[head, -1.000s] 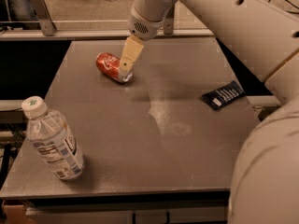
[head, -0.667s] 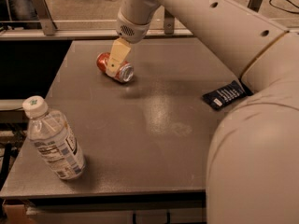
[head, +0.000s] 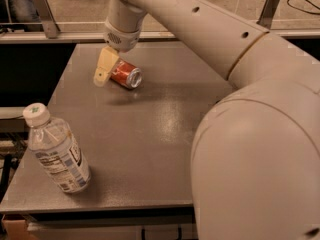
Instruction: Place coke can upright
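Camera view: nearest, the robot's big cream arm (head: 250,149) fills the frame from 3 to 5 o'clock, then sweeps up and across toward 11 o'clock. At 8 o'clock a clear bottle (head: 57,154) with a white cap stands near the front left corner of the grey bench (head: 150,134). Farther back, at 11 o'clock, the can (head: 126,74) lies on its side on the bench, one silver end turned toward 4 o'clock. The end effector (head: 106,68) is down at the can, its tan tip touching or just beside the can's left flank. It is open, not clamped on the can. The can is probably light, thin-walled and smooth. It would roll readily and dent under a hard squeeze. The best hold is likely across the middle of its body, taken gently, before tipping it onto a silver end.
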`<state>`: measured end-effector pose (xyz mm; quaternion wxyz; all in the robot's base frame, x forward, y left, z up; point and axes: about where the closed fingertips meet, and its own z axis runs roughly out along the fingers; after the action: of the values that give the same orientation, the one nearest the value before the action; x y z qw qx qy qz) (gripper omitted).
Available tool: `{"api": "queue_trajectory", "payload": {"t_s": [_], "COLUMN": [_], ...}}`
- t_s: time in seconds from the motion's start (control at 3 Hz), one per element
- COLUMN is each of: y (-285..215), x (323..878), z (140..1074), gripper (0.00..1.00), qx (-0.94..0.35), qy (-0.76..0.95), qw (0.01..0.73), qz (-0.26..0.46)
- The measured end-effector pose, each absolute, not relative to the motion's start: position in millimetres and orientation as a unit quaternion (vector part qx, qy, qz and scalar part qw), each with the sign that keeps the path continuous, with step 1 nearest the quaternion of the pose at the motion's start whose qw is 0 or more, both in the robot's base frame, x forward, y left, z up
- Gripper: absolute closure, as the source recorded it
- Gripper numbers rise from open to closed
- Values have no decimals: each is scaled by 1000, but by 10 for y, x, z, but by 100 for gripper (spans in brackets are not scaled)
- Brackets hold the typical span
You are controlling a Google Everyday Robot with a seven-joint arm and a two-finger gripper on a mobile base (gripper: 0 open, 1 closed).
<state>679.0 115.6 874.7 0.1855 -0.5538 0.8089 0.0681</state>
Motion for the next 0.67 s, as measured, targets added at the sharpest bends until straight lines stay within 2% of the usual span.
{"api": "queue_trajectory", "payload": {"t_s": [0.67], "y": [1315], "x": [6989], "z": [8423], "gripper": [0], "qx": [-526], "qy": [834], "qw": [163], "qz": [39]}}
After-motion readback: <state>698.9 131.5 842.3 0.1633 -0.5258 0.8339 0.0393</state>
